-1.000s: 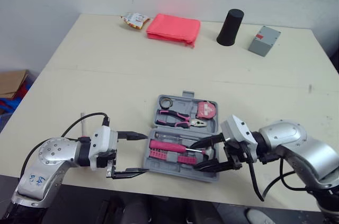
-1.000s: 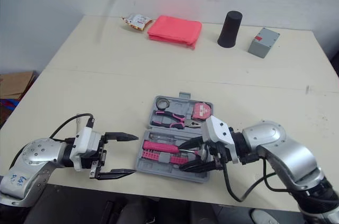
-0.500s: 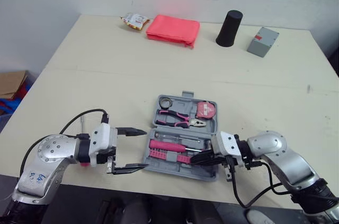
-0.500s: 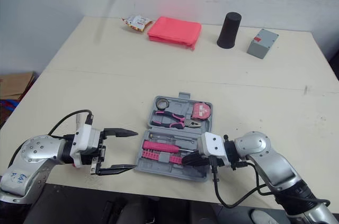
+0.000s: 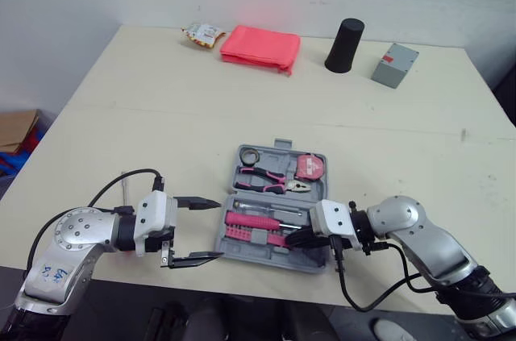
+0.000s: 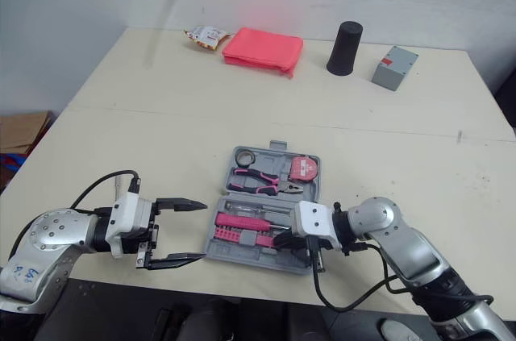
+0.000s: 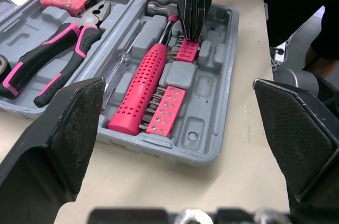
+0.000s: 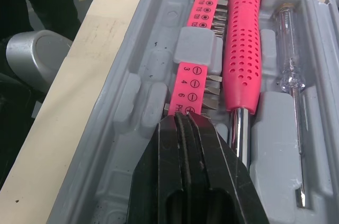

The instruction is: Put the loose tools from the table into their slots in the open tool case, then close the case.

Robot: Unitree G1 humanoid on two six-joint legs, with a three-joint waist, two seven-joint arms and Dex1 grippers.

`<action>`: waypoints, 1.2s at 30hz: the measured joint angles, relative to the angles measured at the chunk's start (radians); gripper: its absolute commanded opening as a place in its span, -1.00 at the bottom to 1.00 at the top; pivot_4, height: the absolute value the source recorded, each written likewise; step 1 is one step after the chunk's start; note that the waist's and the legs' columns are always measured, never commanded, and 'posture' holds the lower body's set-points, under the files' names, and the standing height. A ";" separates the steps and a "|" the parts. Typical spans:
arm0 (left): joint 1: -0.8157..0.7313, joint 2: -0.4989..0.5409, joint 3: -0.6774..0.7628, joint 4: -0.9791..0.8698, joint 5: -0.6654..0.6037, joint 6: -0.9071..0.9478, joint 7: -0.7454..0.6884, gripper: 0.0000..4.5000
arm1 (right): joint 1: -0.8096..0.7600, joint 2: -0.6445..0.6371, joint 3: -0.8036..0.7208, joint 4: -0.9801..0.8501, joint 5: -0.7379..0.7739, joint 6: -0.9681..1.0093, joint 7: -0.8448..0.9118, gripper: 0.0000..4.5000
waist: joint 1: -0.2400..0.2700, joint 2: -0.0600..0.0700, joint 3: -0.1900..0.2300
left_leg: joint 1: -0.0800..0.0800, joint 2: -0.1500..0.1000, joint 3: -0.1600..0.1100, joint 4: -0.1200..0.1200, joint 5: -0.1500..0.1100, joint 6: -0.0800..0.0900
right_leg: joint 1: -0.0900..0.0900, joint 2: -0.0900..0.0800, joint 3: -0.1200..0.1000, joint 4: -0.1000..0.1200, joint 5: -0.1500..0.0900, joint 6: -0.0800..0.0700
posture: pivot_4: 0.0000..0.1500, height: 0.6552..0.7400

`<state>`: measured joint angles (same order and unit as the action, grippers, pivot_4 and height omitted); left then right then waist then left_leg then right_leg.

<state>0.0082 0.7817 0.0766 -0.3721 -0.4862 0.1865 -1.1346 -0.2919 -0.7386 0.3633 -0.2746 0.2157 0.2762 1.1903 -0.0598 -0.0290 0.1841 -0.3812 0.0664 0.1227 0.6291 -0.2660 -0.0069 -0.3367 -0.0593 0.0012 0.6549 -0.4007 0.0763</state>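
The open grey tool case [image 7: 204, 83] lies near the table's front edge. Its far half holds pink-handled pliers [image 5: 270, 181], a pink tape measure [image 5: 310, 167] and a roll of tape [image 5: 251, 155]. Its near half holds a pink-handled hammer [image 8: 239, 44], a clear screwdriver [image 8: 290, 75] and pink bit strips [image 8: 193, 89]. My right gripper [image 8: 183, 121] is shut, its tips pressed down on the end of one bit strip at the right side of the near half. Just left of the case hovers my left gripper [image 5: 216, 228], open wide and holding nothing.
At the table's far edge lie a snack packet [image 5: 202, 33], a pink pouch [image 5: 260, 47], a black cup [image 5: 344, 34] and a small grey box [image 5: 394, 64]. The case's front rim sits close to the table's front edge. A cardboard box [image 5: 16, 127] stands on the floor at left.
My right gripper went from open to shut and moved left and down into the near half of the case. The left gripper has barely moved.
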 measured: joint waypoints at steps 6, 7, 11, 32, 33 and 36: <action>0.009 -0.003 0.003 0.001 0.003 -0.011 0.016 1.00 | 0.032 0.009 -0.040 -0.016 0.023 0.005 -0.016 -0.97 | 0.002 0.000 0.000 | 0.003 0.000 0.000 -0.003 0.000 0.000 | 0.003 0.000 0.000 -0.001 -0.001 -0.001 | 1.00 1.00; 0.018 -0.008 0.016 0.005 0.003 -0.015 0.026 1.00 | 0.059 0.023 -0.081 -0.011 0.050 0.000 -0.029 -0.97 | 0.004 0.001 0.001 | 0.002 0.000 0.000 -0.003 0.000 0.000 | 0.002 0.000 0.000 -0.002 -0.001 -0.001 | 1.00 1.00; 0.076 -0.015 0.149 0.077 0.003 -0.038 0.072 1.00 | 0.162 0.020 -0.301 -0.013 0.174 -0.104 -0.017 -0.97 | 0.006 0.003 0.002 | -0.007 0.000 -0.001 -0.002 -0.001 0.000 | -0.006 0.000 -0.002 -0.002 -0.001 -0.001 | 1.00 1.00; 0.365 0.014 0.878 0.851 0.050 -0.321 0.321 1.00 | 0.358 -0.238 -0.996 1.074 0.179 -0.828 0.193 0.98 | -0.004 0.000 0.004 | -0.004 0.000 0.003 -0.003 -0.009 -0.003 | -0.003 -0.002 0.000 -0.008 -0.001 0.000 | 1.00 1.00; 0.368 0.006 0.879 0.830 0.041 -0.310 0.322 1.00 | 0.335 -0.236 -0.992 1.074 0.184 -0.831 0.201 0.98 | -0.009 0.001 0.004 | -0.003 0.000 0.003 -0.003 -0.008 -0.003 | -0.003 -0.002 0.000 -0.007 -0.001 0.000 | 1.00 1.00; 0.384 -0.026 0.873 0.709 0.017 -0.248 0.340 1.00 | 0.272 -0.200 -0.955 0.997 0.220 -0.794 0.210 0.98 | -0.025 0.001 0.004 | -0.003 0.000 0.002 -0.002 -0.007 -0.005 | -0.003 -0.002 0.000 -0.004 -0.001 0.000 | 1.00 1.00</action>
<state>0.3924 0.7552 0.9495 0.3365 -0.4696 -0.0618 -0.7944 -0.0201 -0.9387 -0.5915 0.7223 0.4358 -0.5177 1.4000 -0.0846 -0.0280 0.1880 -0.3839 0.0663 0.1246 0.6266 -0.2733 -0.0120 -0.3396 -0.0616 0.0013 0.6508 -0.4013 0.0762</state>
